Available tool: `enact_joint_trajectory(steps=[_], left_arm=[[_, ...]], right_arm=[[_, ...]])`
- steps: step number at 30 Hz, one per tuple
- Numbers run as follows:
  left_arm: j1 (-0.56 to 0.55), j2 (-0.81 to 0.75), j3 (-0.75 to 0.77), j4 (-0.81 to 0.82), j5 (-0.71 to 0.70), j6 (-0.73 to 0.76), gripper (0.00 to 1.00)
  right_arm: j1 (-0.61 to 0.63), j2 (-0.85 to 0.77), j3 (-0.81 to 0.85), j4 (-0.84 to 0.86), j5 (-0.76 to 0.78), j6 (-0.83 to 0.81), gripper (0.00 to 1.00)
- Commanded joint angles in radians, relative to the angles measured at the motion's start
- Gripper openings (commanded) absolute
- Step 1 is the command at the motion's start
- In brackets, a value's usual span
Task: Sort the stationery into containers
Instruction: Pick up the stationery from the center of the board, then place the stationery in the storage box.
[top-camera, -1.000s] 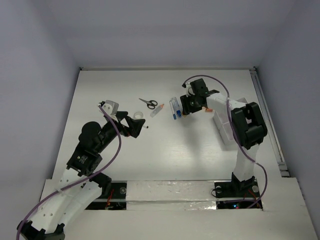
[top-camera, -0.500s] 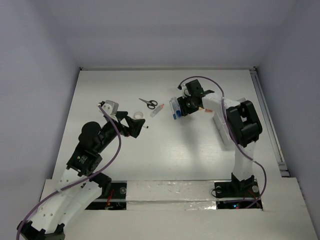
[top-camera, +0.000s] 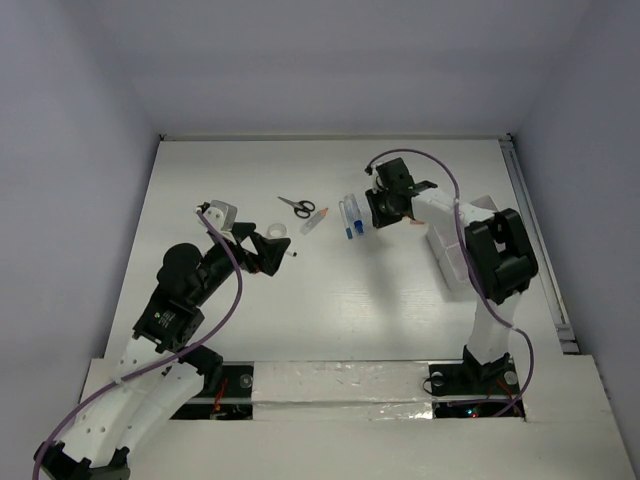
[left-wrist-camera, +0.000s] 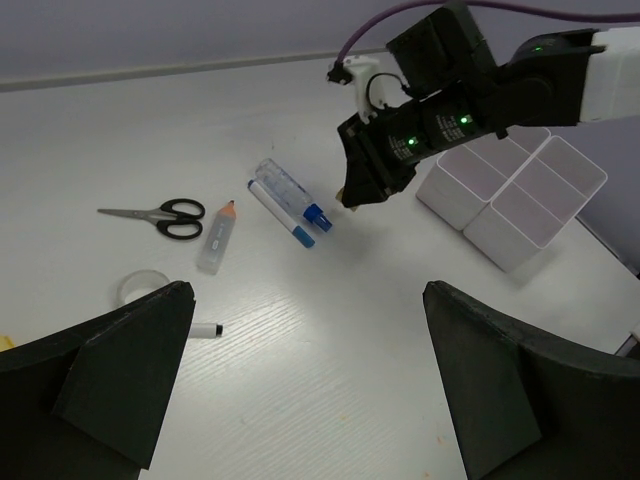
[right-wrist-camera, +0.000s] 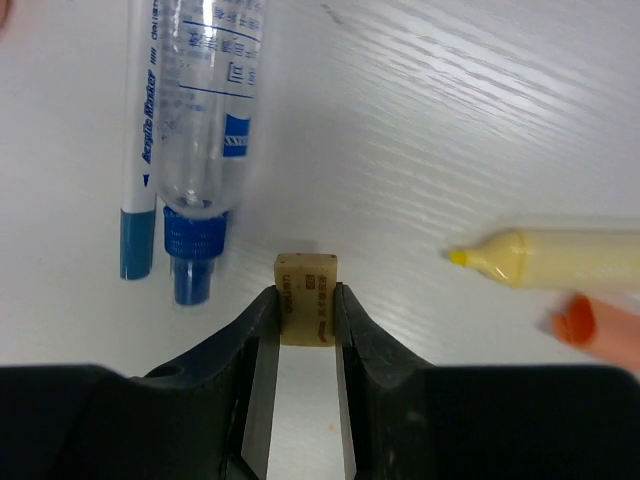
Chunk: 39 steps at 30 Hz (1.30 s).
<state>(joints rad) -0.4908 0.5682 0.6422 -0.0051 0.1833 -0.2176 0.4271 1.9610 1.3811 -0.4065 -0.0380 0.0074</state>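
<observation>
My right gripper (right-wrist-camera: 305, 305) is shut on a small yellowish eraser (right-wrist-camera: 306, 290) that is lifted just off the table. Just left of it lie a blue-and-white marker pen (right-wrist-camera: 140, 150) and a clear blue-capped tube (right-wrist-camera: 205, 120). A pale yellow highlighter tip (right-wrist-camera: 540, 258) lies to the right. From above, the right gripper (top-camera: 383, 216) is beside the pens (top-camera: 349, 217), with the white containers (top-camera: 441, 246) further right. Black-handled scissors (left-wrist-camera: 160, 214), an orange-capped tube (left-wrist-camera: 217, 235) and a white pen with black tip (left-wrist-camera: 206, 330) lie ahead of my left gripper (left-wrist-camera: 310, 390), which is open and holds nothing.
A clear tape ring (left-wrist-camera: 140, 288) lies near the left gripper's left finger. The containers (left-wrist-camera: 510, 195) are joined compartments at the right of the table, partly under the right arm. An orange object (right-wrist-camera: 595, 325) lies below the highlighter.
The right gripper's jaws have closed onto the eraser after dipping slightly left toward the pens. The left arm has not moved.
</observation>
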Motion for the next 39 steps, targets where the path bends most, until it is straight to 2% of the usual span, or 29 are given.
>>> enact_joint_trajectory(steps=[1, 7, 11, 15, 18, 34, 39], left_arm=[[0.003, -0.013, 0.047, 0.037, 0.018, 0.007, 0.99], [0.003, -0.044, 0.043, 0.037, 0.028, 0.004, 0.99], [-0.006, -0.074, 0.042, 0.036, 0.028, 0.003, 0.99], [-0.025, -0.091, 0.042, 0.031, 0.024, 0.006, 0.99], [-0.037, -0.106, 0.042, 0.030, 0.019, 0.006, 0.99], [-0.066, -0.136, 0.042, 0.022, -0.001, 0.012, 0.99], [-0.066, -0.131, 0.040, 0.020, -0.002, 0.011, 0.99]], right_arm=[[0.007, -0.184, -0.025, 0.057, 0.153, 0.078, 0.13], [-0.120, -0.378, -0.141, 0.054, 0.412, 0.192, 0.13], [-0.220, -0.485, -0.224, 0.026, 0.470, 0.244, 0.13], [-0.249, -0.536, -0.260, -0.046, 0.591, 0.258, 0.14], [-0.272, -0.569, -0.283, -0.049, 0.615, 0.267, 0.14], [-0.344, -0.507, -0.212, -0.098, 0.753, 0.240, 0.18], [-0.355, -0.507, -0.206, -0.083, 0.771, 0.223, 0.24]])
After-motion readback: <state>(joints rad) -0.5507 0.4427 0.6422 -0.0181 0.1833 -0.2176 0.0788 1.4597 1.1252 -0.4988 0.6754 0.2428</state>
